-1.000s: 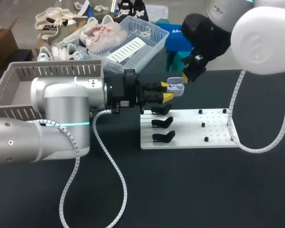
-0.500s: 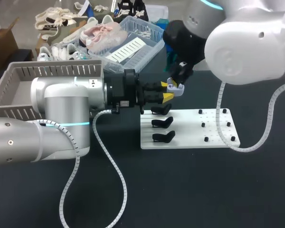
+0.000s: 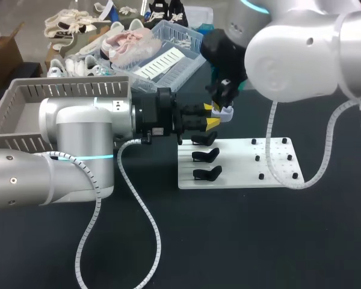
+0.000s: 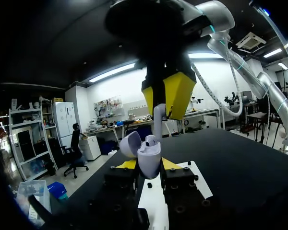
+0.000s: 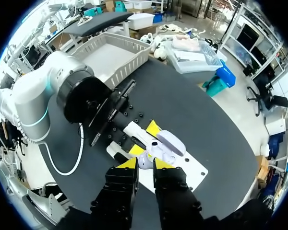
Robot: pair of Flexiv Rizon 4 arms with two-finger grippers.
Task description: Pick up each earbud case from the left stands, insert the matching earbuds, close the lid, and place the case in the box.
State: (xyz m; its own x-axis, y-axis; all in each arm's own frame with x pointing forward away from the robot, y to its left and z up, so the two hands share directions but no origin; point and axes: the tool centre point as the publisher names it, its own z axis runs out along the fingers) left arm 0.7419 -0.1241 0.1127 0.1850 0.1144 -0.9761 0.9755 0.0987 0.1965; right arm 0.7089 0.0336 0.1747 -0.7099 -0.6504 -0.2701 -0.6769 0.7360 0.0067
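Note:
My left gripper reaches in sideways above the white stand board and is shut on a pale lilac earbud case. The case's lid stands open. In the left wrist view the case body sits between the left gripper's yellow tips. My right gripper hangs straight over the case, shut on a white earbud whose lower end is at the case's opening. In the right wrist view the earbud shows between the right gripper's tips, with the case just below.
Three black stands stand in a row on the board's left end, and small black pegs dot its right half. A grey slatted box sits at the table's back left, behind my left arm.
My right arm has swung left and down, bringing the earbud from beside the case to right over its opening. The left arm and case have stayed still.

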